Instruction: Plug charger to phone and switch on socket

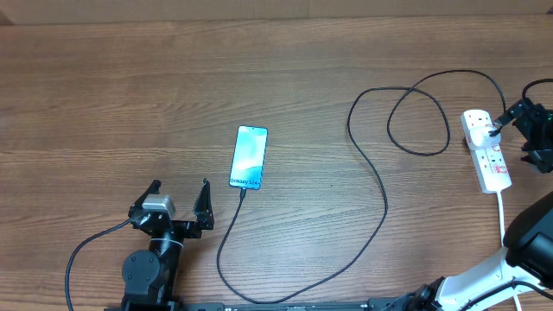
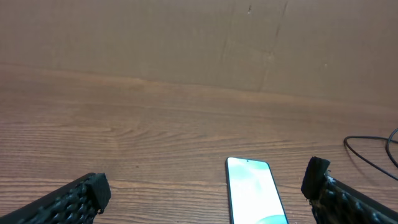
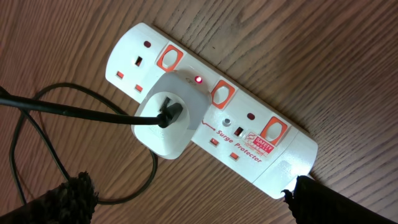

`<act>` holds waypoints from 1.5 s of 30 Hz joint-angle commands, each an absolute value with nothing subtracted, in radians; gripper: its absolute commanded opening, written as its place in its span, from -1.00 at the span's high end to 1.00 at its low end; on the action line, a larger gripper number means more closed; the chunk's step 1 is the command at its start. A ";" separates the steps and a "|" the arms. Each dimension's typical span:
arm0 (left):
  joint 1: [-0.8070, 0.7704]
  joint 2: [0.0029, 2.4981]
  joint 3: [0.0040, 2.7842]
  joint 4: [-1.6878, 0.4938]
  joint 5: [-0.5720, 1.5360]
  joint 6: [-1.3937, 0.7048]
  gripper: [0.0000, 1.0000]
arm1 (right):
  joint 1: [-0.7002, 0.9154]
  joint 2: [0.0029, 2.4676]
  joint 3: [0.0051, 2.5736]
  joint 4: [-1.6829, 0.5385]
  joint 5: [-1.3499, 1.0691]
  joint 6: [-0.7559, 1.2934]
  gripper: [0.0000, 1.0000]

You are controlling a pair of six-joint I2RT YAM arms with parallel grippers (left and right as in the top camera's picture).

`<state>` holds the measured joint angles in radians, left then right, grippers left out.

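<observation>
The phone [image 1: 249, 156] lies flat at mid table with its blue-teal screen up; it also shows in the left wrist view [image 2: 255, 194]. The charger [image 1: 378, 181], a thin black cable, runs from the phone's near end in long loops to the socket [image 1: 486, 152]. Its tip [image 1: 244, 192] meets the phone's near end. In the right wrist view the socket [image 3: 261, 134] has red switches, a white adapter [image 3: 165, 121] holding the black cable, and a lit red lamp [image 3: 198, 79]. My left gripper [image 1: 180, 186] is open and empty, left of the phone. My right gripper [image 3: 193, 199] is open just above the socket.
The socket's white lead [image 1: 502, 216] runs toward the front edge past my right arm's white body [image 1: 484, 272]. A brown cardboard wall [image 2: 186, 43] stands behind the table. The charger's loops [image 1: 419, 121] lie left of the socket.
</observation>
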<state>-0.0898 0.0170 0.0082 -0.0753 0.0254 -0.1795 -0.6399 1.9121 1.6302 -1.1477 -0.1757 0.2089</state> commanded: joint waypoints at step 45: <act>-0.084 0.005 0.005 -0.077 0.023 -0.160 -0.99 | -0.072 1.554 1.635 -1.146 -0.174 0.208 -1.00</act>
<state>-0.0898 0.0170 0.0082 -0.0753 0.0250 -0.1795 -0.0940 1.5578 1.6287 -1.1465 -0.1764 0.2092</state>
